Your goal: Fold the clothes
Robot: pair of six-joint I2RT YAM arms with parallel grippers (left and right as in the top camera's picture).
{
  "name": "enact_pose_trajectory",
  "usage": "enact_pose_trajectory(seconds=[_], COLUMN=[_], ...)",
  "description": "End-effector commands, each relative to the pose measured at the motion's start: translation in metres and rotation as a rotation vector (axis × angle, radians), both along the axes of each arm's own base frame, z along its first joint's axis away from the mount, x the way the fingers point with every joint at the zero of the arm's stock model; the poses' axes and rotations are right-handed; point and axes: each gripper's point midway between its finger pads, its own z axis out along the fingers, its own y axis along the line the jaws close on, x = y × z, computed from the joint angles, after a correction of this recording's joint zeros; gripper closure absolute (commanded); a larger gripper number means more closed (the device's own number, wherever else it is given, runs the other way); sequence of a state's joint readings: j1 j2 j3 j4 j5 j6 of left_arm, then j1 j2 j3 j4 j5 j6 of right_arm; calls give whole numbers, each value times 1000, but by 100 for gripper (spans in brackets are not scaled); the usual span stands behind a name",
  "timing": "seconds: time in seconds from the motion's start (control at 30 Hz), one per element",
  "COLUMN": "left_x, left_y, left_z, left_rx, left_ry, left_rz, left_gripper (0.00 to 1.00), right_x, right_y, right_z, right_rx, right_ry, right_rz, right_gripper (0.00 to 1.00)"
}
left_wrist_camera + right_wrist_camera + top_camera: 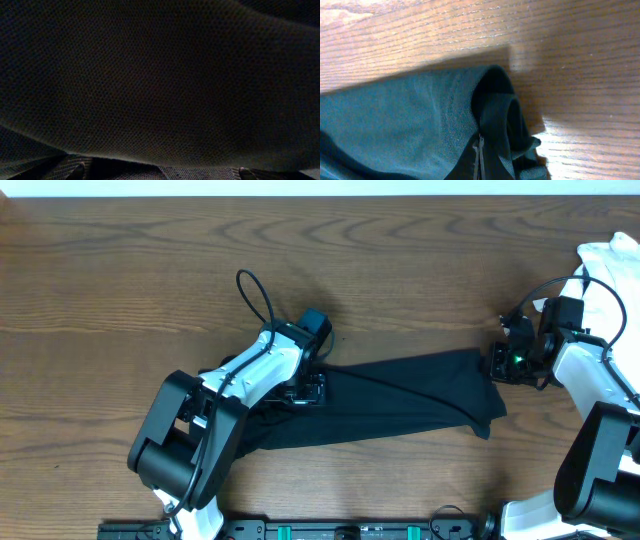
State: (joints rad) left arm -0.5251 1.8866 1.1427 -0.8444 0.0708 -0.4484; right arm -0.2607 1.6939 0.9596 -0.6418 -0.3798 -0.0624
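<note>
The clothes (410,395), a black T-shirt, lie bunched into a long band across the middle of the wooden table (120,280). My left gripper (312,387) rests on the band's left end. In the left wrist view dark fabric (160,80) fills the frame, and my left gripper (160,174) stands open, its fingertips (76,172) far apart at the bottom edge. My right gripper (497,363) is at the band's right end. In the right wrist view its jaws (479,160) are pressed together on a fold of the fabric (410,115).
A white garment (615,270) lies at the table's far right edge, behind the right arm. A black cable (255,295) loops up from the left arm. Bare wood (570,60) shows beyond the shirt's end.
</note>
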Motion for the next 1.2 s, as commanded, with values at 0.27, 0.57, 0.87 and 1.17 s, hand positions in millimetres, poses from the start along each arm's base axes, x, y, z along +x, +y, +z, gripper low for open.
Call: enact_pose_trajectory(seconds=[0.27, 0.57, 0.87, 1.17], left_x=[-10, -10, -10, -10], left_y=[6, 6, 6, 6], left_z=[-14, -14, -14, -14], left_rx=[30, 30, 30, 29], left_ry=[34, 34, 34, 32], left_rz=[0, 0, 0, 0], left_gripper=[13, 21, 20, 19], right_x=[14, 22, 19, 6], right_y=[6, -3, -2, 1], right_z=[9, 9, 7, 4], right_rx=[61, 7, 8, 25], right_ry=[-79, -115, -97, -39], right_rz=[8, 6, 5, 4], right_gripper=[99, 99, 92, 55])
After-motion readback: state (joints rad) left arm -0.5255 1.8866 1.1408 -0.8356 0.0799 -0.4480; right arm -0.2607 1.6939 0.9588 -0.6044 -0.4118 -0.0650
